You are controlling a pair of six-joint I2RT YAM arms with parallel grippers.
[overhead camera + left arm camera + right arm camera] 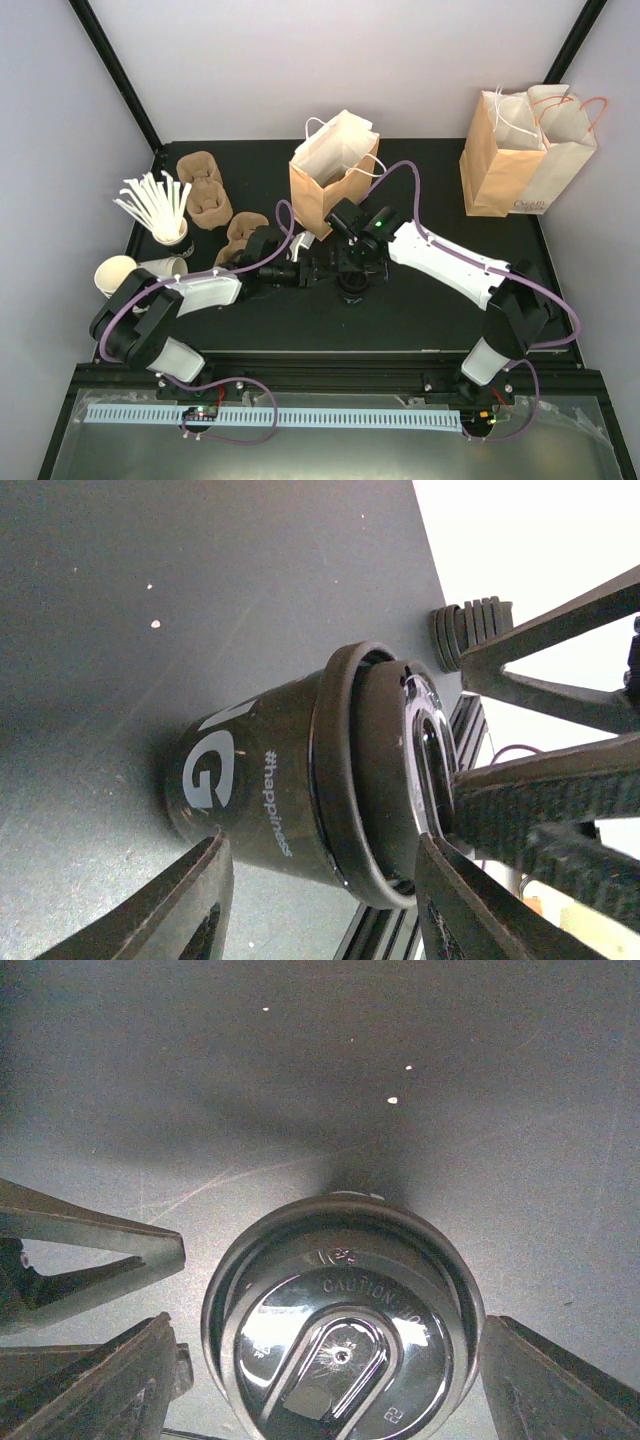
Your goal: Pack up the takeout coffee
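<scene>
The takeout coffee (290,780) stands upright on the black table, a paper cup with a black printed band and a glossy black lid (345,1330). In the top view both grippers meet over it at the table's middle and partly hide it. My right gripper (335,1385) hangs straight above the lid, open, with a finger on each side and a gap to the rim on the left only. My left gripper (325,905) comes in from the side, low and close to the cup. Its jaws are open and touch nothing. The right gripper's ribbed fingers (540,815) show just above the lid.
An open brown paper bag (335,180) stands just behind the grippers, and more bags (525,150) stand at the back right. Brown pulp carriers (205,190) lie at the back left. Near the left edge are a cup of white sticks (165,225) and lidless white cups (115,272).
</scene>
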